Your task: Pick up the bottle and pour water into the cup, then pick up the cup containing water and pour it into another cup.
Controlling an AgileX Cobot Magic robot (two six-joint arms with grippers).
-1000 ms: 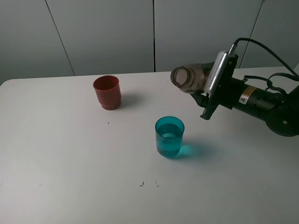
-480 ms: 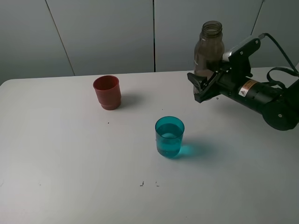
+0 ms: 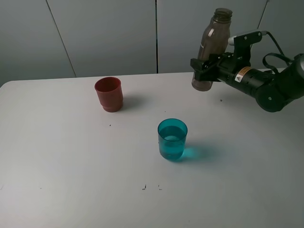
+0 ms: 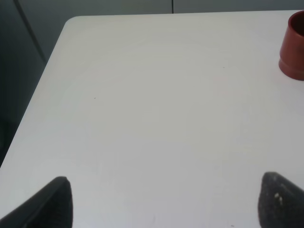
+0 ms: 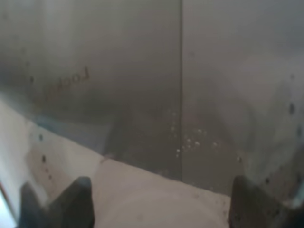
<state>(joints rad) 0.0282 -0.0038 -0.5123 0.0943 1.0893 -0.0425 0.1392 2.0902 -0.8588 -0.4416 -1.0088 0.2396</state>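
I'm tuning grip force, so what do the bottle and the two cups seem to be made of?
The bottle: probably plastic, smoky grey-brown and translucent; you can see through its tinted body. The teal cup: apparently glossy translucent plastic; its shadow is tinted teal. The red-brown cup: likely plastic, opaque and matte-looking.

A tall, smoky grey-brown translucent bottle (image 3: 212, 45), uncapped, stood almost upright, gripped around its lower body by the right tool (image 3: 203, 66) over the far right of the worktop (image 3: 71, 166). A translucent teal cup (image 3: 172, 138) holding a little water stood upright mid-worktop. An opaque red-brown cup (image 3: 109, 94) stood upright, well apart, farther back on the left.
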